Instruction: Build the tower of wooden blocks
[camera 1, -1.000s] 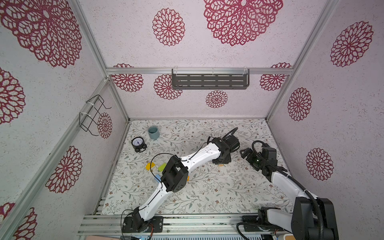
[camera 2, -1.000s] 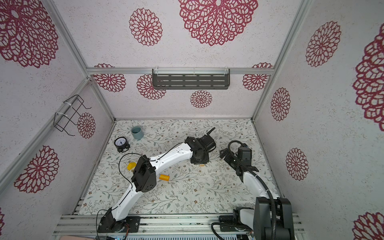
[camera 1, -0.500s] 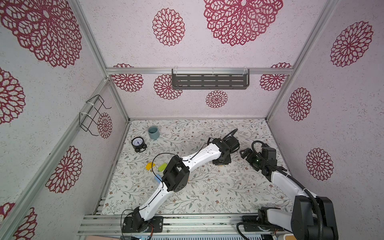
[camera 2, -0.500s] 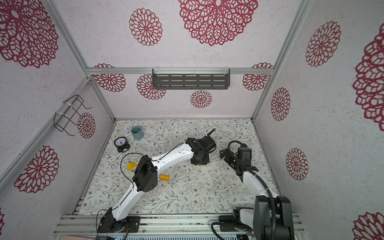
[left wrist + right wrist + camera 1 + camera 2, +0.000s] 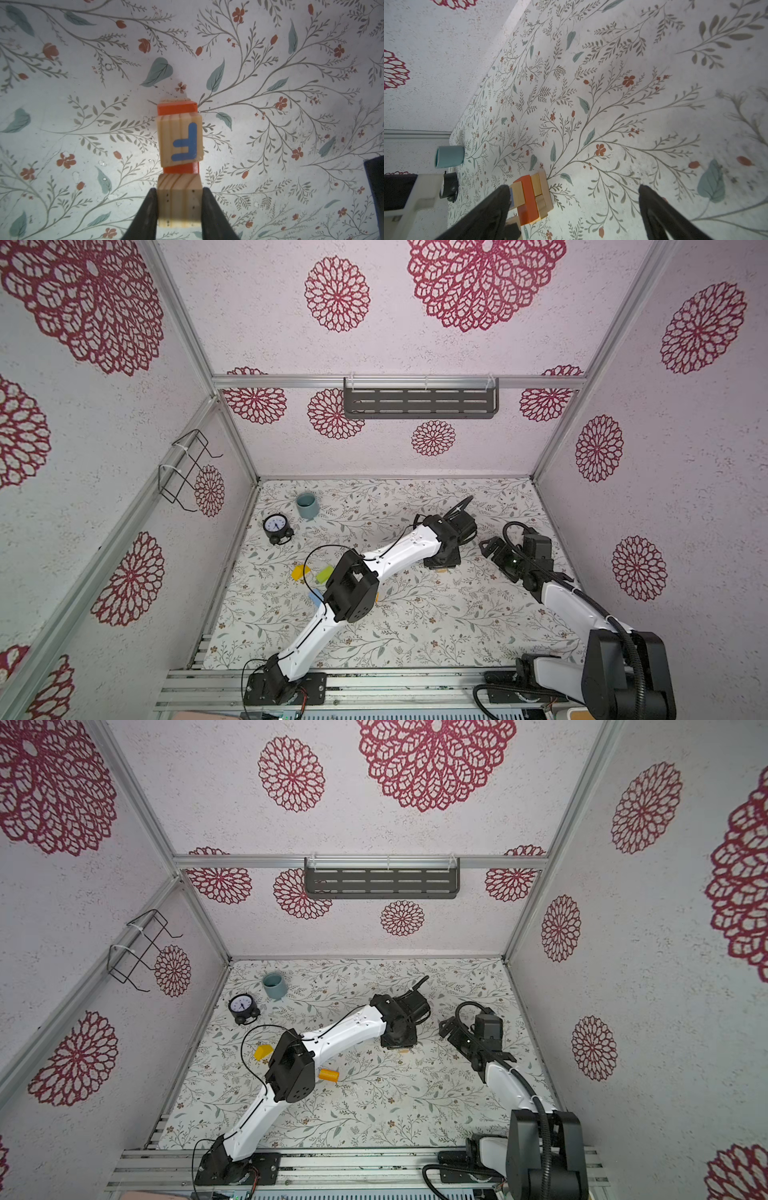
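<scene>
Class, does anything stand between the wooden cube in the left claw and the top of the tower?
Nothing visible. The left claw holds the plain wooden cube close to the F cube, whose top face is uncovered.

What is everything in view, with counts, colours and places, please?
cup: one, grey-blue, far left corner
alarm clock: one, black, beside the cup
yellow block, green block, light blue block: one each, near the left arm's elbow
orange cylinder: one, near that elbow
tower: one, blue-F cube on orange on plain wood, mid-table
wall shelf: one, dark grey, back wall
wire rack: one, black, left wall
left gripper: shut on plain wooden cube, close to the tower
right gripper: open, near the tower
</scene>
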Motion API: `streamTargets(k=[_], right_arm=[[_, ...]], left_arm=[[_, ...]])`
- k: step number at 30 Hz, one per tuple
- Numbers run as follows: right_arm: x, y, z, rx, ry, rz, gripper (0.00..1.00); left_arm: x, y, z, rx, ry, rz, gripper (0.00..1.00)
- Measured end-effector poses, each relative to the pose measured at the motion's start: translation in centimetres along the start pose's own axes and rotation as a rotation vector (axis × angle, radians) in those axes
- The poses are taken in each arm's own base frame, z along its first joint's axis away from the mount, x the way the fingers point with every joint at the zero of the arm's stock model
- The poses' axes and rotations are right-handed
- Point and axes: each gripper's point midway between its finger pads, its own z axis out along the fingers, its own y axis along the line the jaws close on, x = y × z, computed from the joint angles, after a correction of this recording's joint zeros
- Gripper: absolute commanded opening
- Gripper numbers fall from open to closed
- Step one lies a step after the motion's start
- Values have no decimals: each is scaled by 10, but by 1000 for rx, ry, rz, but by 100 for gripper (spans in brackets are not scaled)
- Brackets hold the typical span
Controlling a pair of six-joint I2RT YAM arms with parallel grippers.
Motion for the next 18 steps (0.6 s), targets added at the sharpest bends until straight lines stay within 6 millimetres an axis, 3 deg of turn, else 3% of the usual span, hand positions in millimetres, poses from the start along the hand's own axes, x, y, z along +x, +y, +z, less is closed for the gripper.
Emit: streamTargets(k=[18], right_arm=[[-1, 1, 0, -4, -3, -1, 99]], left_arm=[[-5, -4, 2, 16, -5, 1, 33]])
